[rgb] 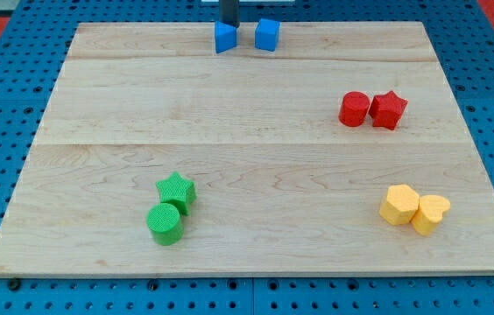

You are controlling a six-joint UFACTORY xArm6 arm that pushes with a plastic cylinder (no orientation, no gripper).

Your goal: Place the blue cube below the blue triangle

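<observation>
The blue triangle sits at the view's top edge of the wooden board, a little left of centre. The blue cube sits just to its right, with a small gap between them. The dark rod comes down from the view's top, and my tip is right behind the blue triangle's top edge, touching or nearly touching it. The tip is left of the blue cube and apart from it.
A red cylinder and a red star touch at the right. A green star and a green cylinder sit at lower left. Two yellow blocks sit at lower right.
</observation>
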